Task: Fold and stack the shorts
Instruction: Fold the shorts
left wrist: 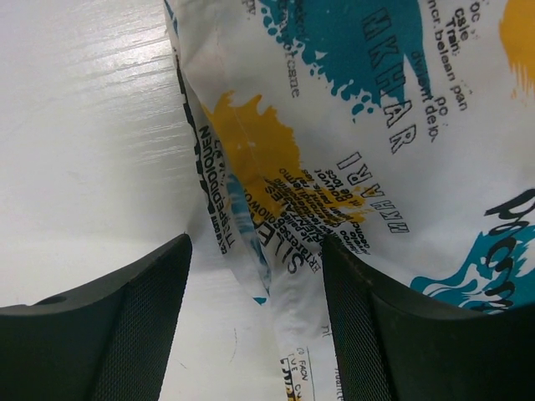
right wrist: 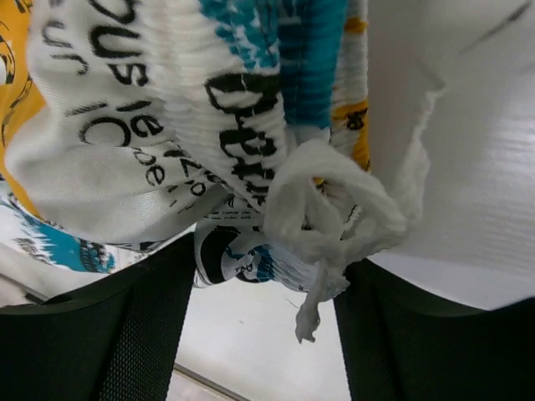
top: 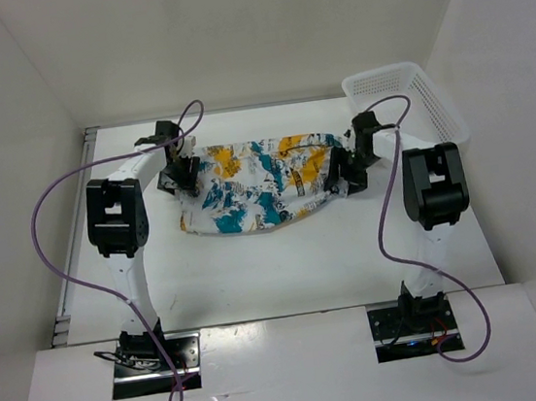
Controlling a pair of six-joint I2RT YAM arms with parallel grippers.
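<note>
Left gripper [top: 185,174] is shown w/ fingers [left wrist: 142,317] spread, a fold of the shorts [top: 256,184] lying between them. The shorts are laid flat toward the far edge of the counter [top: 305,264], approx. centred. Right gripper [top: 340,178] is likewise spread, w/ bunched waistband & drawstring knot [right wrist: 326,209] between its fingers. A basket [top: 437,106] is set at the far-right corner.

1. Top view: high behind the arm bases, facing down and forward, far from the shorts [top: 256,184]; takes in the whole counter [top: 286,267].
2. Left wrist: close-up at the shorts' left edge.
3. Right wrist: close-up at their right edge.
4. All three views share the shorts.
</note>
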